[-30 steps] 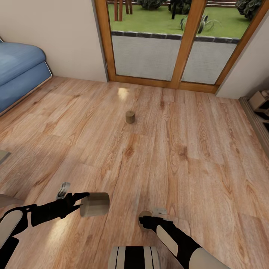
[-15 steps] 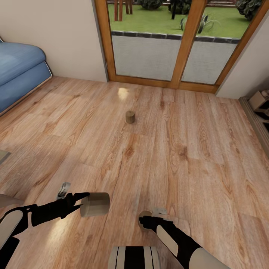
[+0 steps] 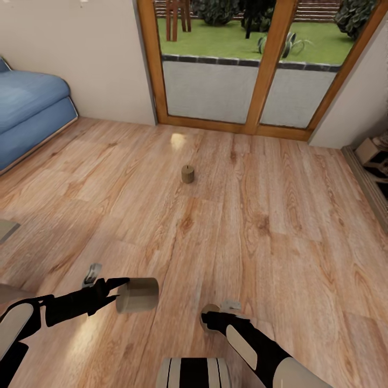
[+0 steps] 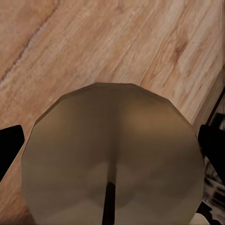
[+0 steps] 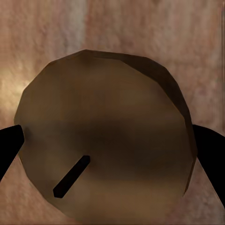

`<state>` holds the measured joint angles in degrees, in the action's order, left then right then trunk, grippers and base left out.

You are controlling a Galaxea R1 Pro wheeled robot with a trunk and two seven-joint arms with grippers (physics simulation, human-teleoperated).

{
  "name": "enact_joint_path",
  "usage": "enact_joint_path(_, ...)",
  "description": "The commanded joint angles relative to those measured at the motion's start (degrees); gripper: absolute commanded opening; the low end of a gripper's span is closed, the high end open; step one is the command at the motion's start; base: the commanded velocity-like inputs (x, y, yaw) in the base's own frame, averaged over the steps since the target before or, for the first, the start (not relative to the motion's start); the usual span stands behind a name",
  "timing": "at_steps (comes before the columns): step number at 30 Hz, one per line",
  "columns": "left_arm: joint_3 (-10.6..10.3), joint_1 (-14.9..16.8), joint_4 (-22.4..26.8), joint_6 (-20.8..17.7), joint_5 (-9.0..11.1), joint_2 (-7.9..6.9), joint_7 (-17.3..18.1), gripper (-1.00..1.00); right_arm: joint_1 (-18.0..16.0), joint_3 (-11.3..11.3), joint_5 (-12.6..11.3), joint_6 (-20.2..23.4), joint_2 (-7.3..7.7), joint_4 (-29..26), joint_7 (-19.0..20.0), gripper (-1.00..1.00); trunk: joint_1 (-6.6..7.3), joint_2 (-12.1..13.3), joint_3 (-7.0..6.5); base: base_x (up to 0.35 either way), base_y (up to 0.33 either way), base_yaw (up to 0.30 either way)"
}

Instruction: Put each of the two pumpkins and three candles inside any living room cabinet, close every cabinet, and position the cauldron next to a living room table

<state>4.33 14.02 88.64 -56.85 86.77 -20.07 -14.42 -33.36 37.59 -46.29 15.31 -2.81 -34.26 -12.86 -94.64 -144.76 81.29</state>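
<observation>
The left claw (image 3: 119, 291) is gripping a beige candle (image 3: 137, 295) on its side, low at the left of the head view, above the wooden floor (image 3: 280, 226). From the left wrist, that candle's (image 4: 112, 159) wick end is facing the camera, with a black finger (image 4: 9, 147) pressing in at each flank. The right claw (image 3: 207, 319) is clamping a darker tan candle (image 3: 208, 311), mostly hidden behind the fingers; the right wrist is showing its top (image 5: 105, 140) with the wick lying slantwise, dark fingers (image 5: 208, 147) hugging both sides. A third candle (image 3: 187, 174) is standing upright on the floor, well apart from both arms, out toward the glass doors (image 3: 253, 70). A blue sofa (image 3: 27, 113) is sitting at the far left.
</observation>
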Motion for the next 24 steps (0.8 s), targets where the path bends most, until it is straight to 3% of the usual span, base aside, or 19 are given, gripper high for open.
enact_joint_path(1, 0.02, 0.03, 0.04, -0.19, 0.59, 0.0, -0.59, -1.0, -0.04, 0.31, -0.55, 0.13, 0.06, -0.1, -0.59, -1.0, 0.03, 0.0, -0.19, 0.0, 0.0, 0.0)
enact_joint_path(8, -0.29, 0.04, 0.04, -0.17, 0.56, 0.03, -0.65, -1.0, -0.04, 0.29, -0.47, 0.09, 0.13, -0.27, -0.56, -1.0, 0.21, 0.09, -1.74, 0.0, 0.0, 0.0)
enact_joint_path(11, -1.25, 0.03, 0.04, -0.06, -0.91, 0.12, -0.76, -1.0, -0.04, 0.25, -0.47, 0.08, 0.16, -0.46, -0.58, -1.0, 0.29, 0.13, -2.4, 0.0, 0.0, 0.0)
enact_joint_path(12, -1.79, 0.04, 0.04, -0.03, -2.92, 0.22, -0.8, -1.0, -0.04, 0.17, -0.53, 0.12, 0.14, -0.44, -0.54, -1.0, 0.32, 0.15, -2.63, 0.0, 0.0, 0.0)
enact_joint_path(21, -3.05, 0.06, 0.04, 0.19, -14.19, 0.92, -1.25, -1.0, -0.04, -0.53, -1.46, 0.54, 0.34, -0.42, 0.74, -1.0, 0.55, 0.27, -4.62, 0.0, 0.0, 0.0)
enact_joint_path(22, -3.08, 0.1, 0.04, 0.23, -16.63, 1.5, -1.29, -1.0, -0.04, -0.57, -1.5, 0.74, 0.4, -0.55, 0.91, -1.0, 0.57, 0.28, -4.84, 0.0, 0.0, 0.0)
enact_joint_path(24, -3.14, 0.15, 0.04, 0.24, -18.75, 2.35, -1.34, -1.0, -0.04, -0.58, -1.56, 0.88, 0.47, -0.71, 1.07, -1.0, 0.62, 0.31, -5.28, 0.0, 0.0, 0.0)
